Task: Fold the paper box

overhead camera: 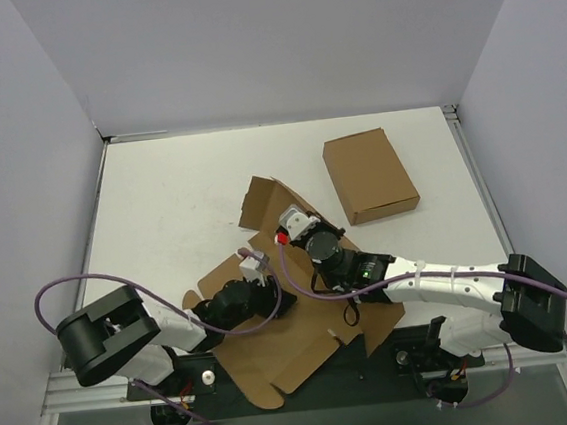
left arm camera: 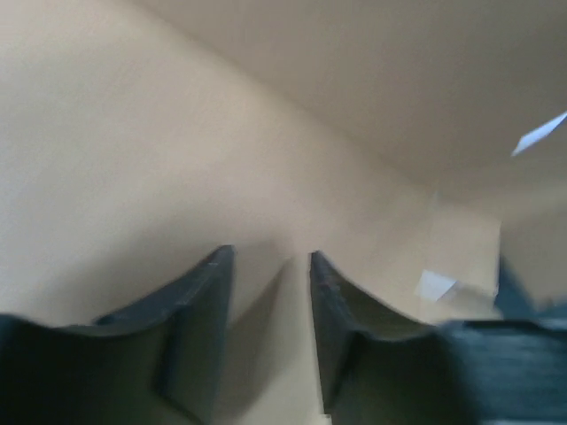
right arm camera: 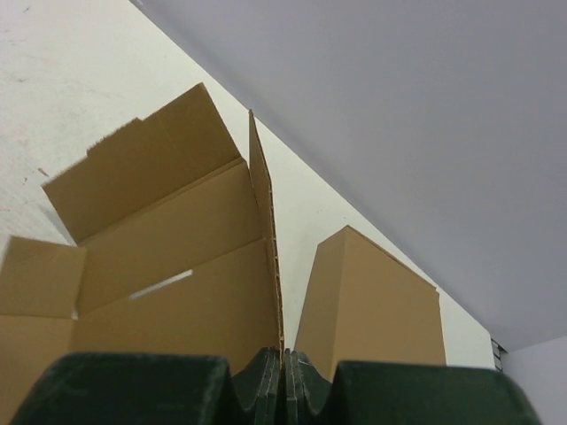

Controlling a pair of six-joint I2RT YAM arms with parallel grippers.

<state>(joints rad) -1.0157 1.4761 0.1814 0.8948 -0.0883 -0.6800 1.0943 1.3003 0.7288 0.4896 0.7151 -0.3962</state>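
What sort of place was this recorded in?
Probably a lab robot test cell: a white tabletop boxed in by plain grey walls, two white-and-black robot arms mounted at its near edge, and a creased brown die-cut cardboard sheet and a closed brown carton on it.

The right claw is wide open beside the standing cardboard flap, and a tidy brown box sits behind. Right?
No. The right claw is shut, pinching the standing flap of the paper box; the right wrist view shows it. The tidy brown box does sit behind.
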